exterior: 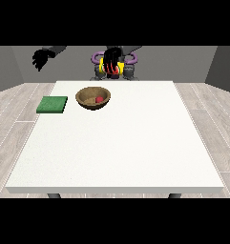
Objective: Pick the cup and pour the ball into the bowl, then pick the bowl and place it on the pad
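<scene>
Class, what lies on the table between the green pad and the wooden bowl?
Nothing: the front view shows only bare white table between green pad and wooden bowl.

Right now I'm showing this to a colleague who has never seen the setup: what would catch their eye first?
Probably the wooden bowl at the far middle of the white table, with a small red ball inside it. Next, the green pad lying flat beside it at the view's left. Above the bowl, the hand at the view's right holds up a yellow cup, while the hand at the view's left hangs empty.
</scene>
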Robot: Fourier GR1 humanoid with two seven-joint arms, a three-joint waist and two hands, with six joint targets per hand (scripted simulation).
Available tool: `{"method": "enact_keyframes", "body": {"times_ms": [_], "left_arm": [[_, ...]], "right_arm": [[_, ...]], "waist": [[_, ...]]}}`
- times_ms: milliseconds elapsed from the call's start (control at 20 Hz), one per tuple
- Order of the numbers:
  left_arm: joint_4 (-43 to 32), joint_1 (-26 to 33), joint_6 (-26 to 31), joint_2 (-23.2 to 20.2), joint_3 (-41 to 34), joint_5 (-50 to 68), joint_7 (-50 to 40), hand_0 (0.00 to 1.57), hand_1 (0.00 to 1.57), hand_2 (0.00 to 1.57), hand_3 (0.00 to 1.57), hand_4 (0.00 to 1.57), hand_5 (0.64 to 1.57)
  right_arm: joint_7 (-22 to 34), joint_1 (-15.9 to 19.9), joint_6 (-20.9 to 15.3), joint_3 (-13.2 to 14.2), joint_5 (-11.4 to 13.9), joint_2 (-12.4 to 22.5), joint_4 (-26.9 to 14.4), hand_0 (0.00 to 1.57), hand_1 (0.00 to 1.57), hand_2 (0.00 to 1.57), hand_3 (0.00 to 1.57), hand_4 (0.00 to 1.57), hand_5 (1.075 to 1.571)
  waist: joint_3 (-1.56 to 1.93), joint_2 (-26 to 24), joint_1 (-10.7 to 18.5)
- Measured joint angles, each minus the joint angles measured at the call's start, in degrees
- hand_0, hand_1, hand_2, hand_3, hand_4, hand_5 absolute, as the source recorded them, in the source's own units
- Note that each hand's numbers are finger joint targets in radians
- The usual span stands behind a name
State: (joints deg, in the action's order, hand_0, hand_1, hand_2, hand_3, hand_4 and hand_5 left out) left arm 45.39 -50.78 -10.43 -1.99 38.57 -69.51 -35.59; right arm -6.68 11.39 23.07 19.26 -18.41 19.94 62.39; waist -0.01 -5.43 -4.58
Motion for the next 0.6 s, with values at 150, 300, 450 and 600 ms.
{"method": "enact_keyframes", "body": {"times_ms": [150,300,450,600], "left_arm": [[3.72,4.77,-5.89,-1.25,-3.61,4.58,3.71,1.02,1.02,1.55,1.22,1.23,1.563],[7.71,8.58,-13.01,-1.07,-8.66,11.19,8.01,0.97,0.97,0.93,0.58,1.24,1.571],[14.42,10.05,-18.09,0.48,-15.06,21.96,11.71,0.00,0.00,0.00,0.00,0.70,1.556],[21.65,10.29,-19.17,1.26,-21.01,34.39,15.30,0.00,0.00,0.00,0.00,0.36,1.465]], "right_arm": [[-0.01,-0.70,-1.28,0.51,-0.09,-0.52,0.26,0.00,0.00,0.00,0.00,0.71,1.570],[-0.16,-0.40,-2.36,0.55,-0.32,-1.66,0.73,0.00,0.00,0.00,0.00,0.71,1.570],[-0.29,0.08,-3.01,0.23,-0.24,-2.61,0.87,0.00,0.00,0.00,0.00,0.70,1.569],[-0.25,1.14,-4.34,0.14,-0.13,-3.49,0.96,0.00,0.00,0.00,0.00,0.66,1.571]], "waist": [[-0.07,0.20,2.39],[-0.22,3.30,3.98],[-0.62,5.94,4.99],[-0.87,8.23,6.64]]}}
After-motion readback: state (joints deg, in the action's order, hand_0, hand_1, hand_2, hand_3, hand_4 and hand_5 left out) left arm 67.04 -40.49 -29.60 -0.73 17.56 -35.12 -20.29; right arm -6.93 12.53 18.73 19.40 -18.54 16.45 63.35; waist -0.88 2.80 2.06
